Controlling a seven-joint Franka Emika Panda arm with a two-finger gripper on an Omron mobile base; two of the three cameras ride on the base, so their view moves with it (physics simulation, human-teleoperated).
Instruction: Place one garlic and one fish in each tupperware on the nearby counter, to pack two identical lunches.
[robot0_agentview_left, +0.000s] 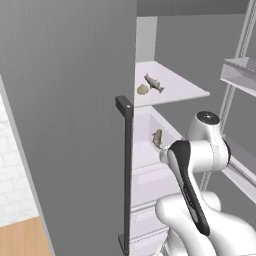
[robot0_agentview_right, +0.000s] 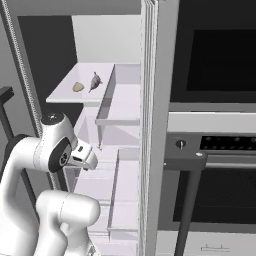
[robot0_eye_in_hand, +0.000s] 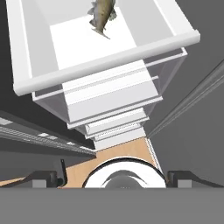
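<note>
Flat, even rendered light; no glare, no blur.
Shelves read bright, recesses dark grey; shadows soft and faint; edges sharp, undistorted.

2 base views flanking the arm, facing the open fridge shelf (robot0_agentview_left: 172, 87); hand view looking down close.

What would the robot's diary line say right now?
place: open fridge | gripper: open, empty, in front of drawer | fish: in drawer | shelf: second fish, garlic

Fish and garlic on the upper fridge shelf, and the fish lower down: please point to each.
Upper fish (robot0_agentview_left: 154, 83), left base view, middle of its body.
Garlic (robot0_agentview_left: 143, 89), left base view, centre of the bulb.
Lower fish (robot0_eye_in_hand: 102, 15), hand view, middle of its body.
</note>
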